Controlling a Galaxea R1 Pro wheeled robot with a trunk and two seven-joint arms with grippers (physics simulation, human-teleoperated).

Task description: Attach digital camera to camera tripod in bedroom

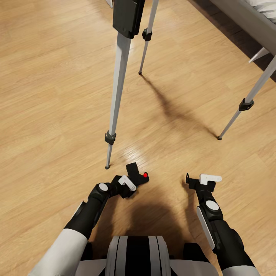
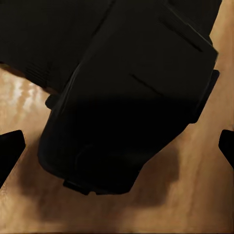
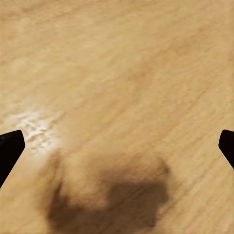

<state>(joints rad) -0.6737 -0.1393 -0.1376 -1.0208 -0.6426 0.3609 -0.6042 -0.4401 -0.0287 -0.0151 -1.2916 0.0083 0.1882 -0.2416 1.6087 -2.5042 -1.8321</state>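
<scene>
The digital camera (image 1: 137, 174), small and black with a red button, sits at the tip of my left gripper (image 1: 132, 181), resting on the wood floor. In the left wrist view the camera (image 2: 131, 97) looms dark and close, with the gripper (image 2: 117, 146) fingertips (image 2: 9, 148) standing wide on either side of it. The camera tripod (image 1: 119, 76) stands right ahead, with silver legs splayed in front of me and its black column (image 1: 128, 15) at the top edge. My right gripper (image 1: 201, 180) hangs open over bare floor, and the right wrist view shows this gripper (image 3: 117, 146) with nothing in it.
The tripod's nearest foot (image 1: 107, 167) rests just beyond my left hand. Its other feet stand farther off (image 1: 140, 73) and at the right (image 1: 219, 138). A grey bed (image 1: 249, 15) fills the top right corner. Light plank floor (image 1: 46, 115) spreads to the left.
</scene>
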